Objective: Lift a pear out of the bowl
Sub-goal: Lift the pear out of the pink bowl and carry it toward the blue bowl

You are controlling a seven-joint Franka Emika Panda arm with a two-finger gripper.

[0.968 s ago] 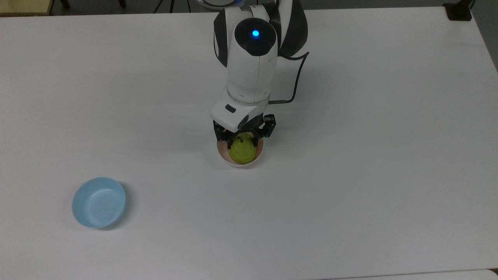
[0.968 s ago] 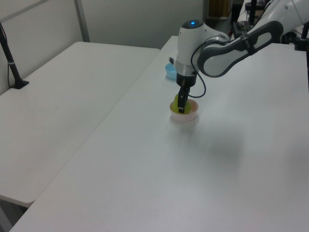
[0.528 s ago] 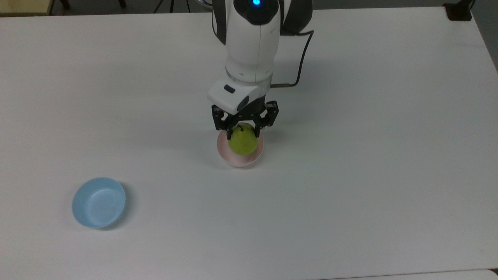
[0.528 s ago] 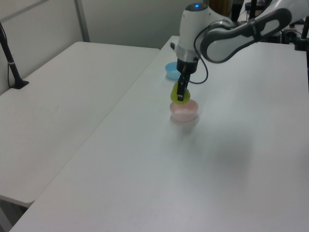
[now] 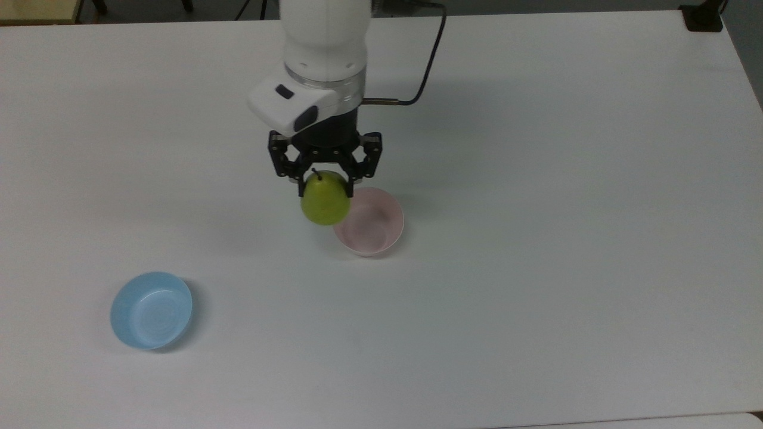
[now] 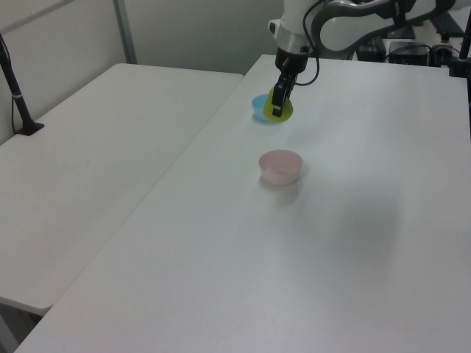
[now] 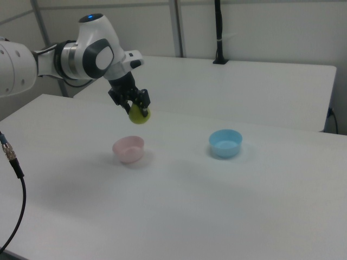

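The small round pale pink plastic bowl (image 5: 369, 223) stands upright on the white counter (image 5: 536, 238) and holds nothing; its inside is bare in the top view. It serves as the reference for all positions below.

The black two-finger pincer (image 5: 324, 183) of the white robot arm (image 5: 325, 53) is closed on the small yellow-green rounded pear (image 5: 325, 201), one finger on each side of the fruit's upper part. The pear's short dark stem points up into the pincer, and the body hangs below the fingertips. In the top view the pear overlaps the bowl's rim on the top view's left. In the right view the pear (image 7: 139, 115) sits clearly above the bowl (image 7: 128, 149), with open air between the two and no contact with bowl or counter. In the left view the pear (image 6: 280, 108) appears above and beyond the bowl (image 6: 280, 167), well apart from it.

The light blue plastic bowl (image 5: 152, 310) stands upright on the counter, well apart from the pink bowl, toward the top view's lower left. In the right view it (image 7: 225, 143) lies to the pink bowl's right at about the same depth. It holds nothing.

A dark cable (image 5: 426, 65) runs from the arm's wrist, above the counter behind the pink bowl in the top view. A second white counter (image 6: 96, 154) adjoins the first, on the left view's left of the pink bowl.
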